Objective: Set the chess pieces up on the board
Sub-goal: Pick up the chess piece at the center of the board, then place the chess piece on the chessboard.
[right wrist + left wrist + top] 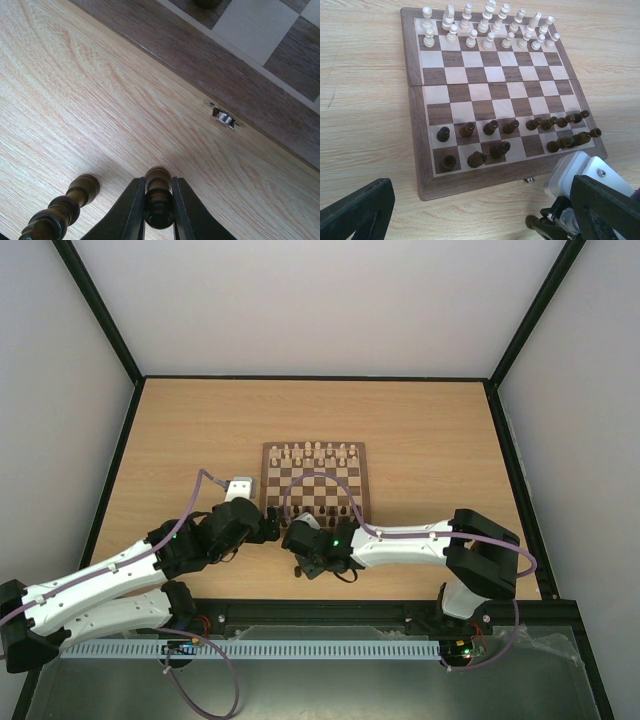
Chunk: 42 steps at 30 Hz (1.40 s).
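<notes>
Pale, fine-grained wooden tabletop (75, 100) runs up to the square checkered wooden board (165, 40) with its smooth mid-brown border. Just short of that border, the right gripper (158, 200) pinches 1 turned dark brown chess piece (158, 179) between 2 black fingers. The piece's long axis lies along the fingers, toward the board. The left gripper (480, 215) gapes wide.

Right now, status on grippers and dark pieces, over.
Left gripper open, empty, short of the board. Right gripper shut on a dark piece off-board, down at the table. Second dark piece close beside its fingers.
</notes>
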{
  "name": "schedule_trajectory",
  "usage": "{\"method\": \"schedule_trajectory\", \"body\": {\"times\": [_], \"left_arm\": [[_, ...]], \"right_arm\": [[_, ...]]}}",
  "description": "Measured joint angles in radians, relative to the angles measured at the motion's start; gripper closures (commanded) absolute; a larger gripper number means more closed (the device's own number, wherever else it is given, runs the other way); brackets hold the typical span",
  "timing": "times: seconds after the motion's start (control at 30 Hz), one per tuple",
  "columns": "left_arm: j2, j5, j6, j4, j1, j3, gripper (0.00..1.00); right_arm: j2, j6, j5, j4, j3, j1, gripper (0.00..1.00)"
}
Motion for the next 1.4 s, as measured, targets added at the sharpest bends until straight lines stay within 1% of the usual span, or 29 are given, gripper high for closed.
{"method": "schedule_trajectory", "body": {"times": [0.4, 1.4], "left_arm": [[-0.013, -0.007, 0.000, -0.001, 0.000, 0.000, 0.01], [-0.013, -0.026, 0.000, -0.002, 0.000, 0.000, 0.01]], "right_arm": [[-0.009, 0.001, 0.013, -0.002, 0.000, 0.000, 0.89], [-0.154, 0.016, 0.063, -0.057, -0.009, -0.002, 0.89]]}}
